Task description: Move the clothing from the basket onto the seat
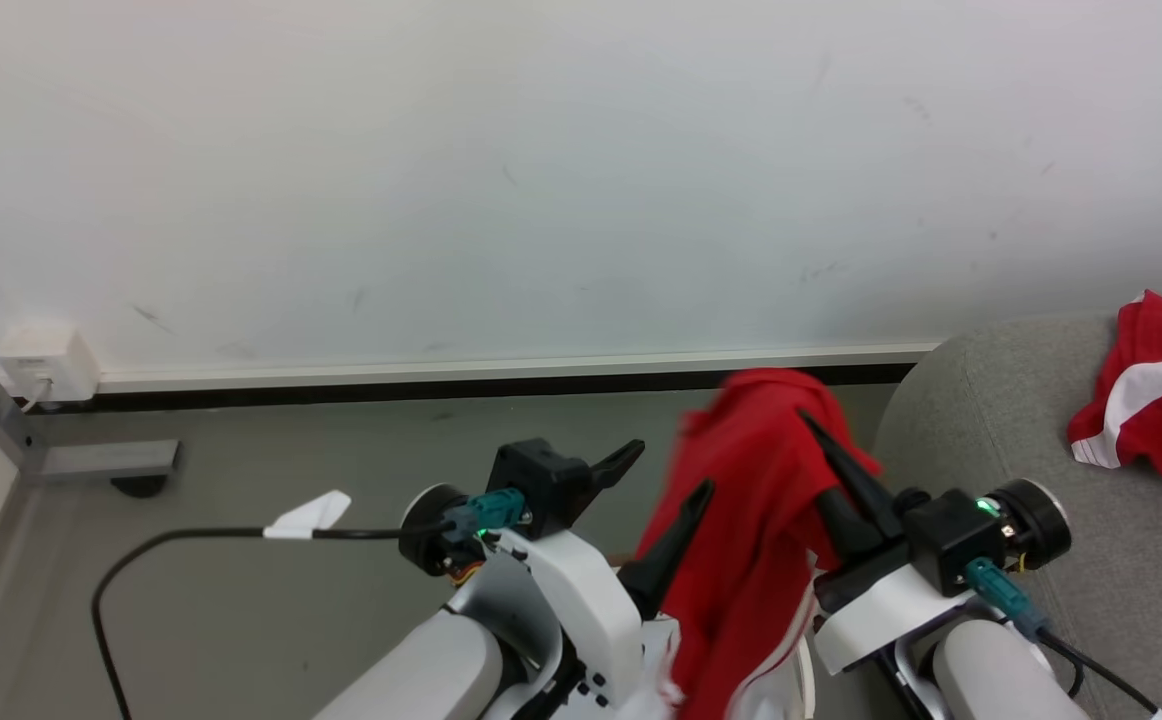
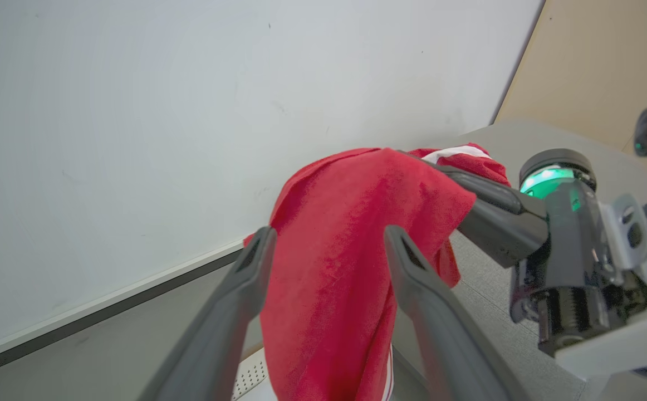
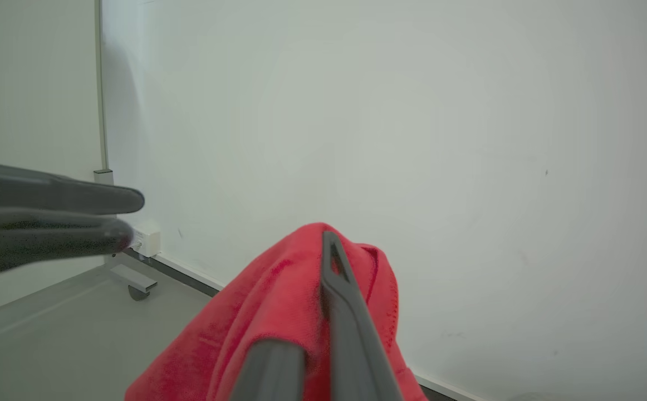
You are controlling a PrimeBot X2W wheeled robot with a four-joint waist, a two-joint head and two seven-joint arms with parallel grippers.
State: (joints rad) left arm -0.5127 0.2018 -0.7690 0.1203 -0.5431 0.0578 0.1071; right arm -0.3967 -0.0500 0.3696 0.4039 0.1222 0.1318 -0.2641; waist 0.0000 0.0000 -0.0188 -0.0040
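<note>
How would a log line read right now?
right fingers: shut on red shirt; left fingers: open; sofa: another shirt lying on it

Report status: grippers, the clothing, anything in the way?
Left gripper: fingers open, beside clothing. Right gripper: fingers shut on clothing, held up, hanging. Sofa at right, second red garment lying on it.

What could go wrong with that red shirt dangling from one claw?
1. The right gripper pinches only a top fold of the clothing; the long hanging part could pull it loose onto the floor.
2. The open left gripper has fingers close beside the cloth, which might snag as the arm swings toward the seat.
</note>
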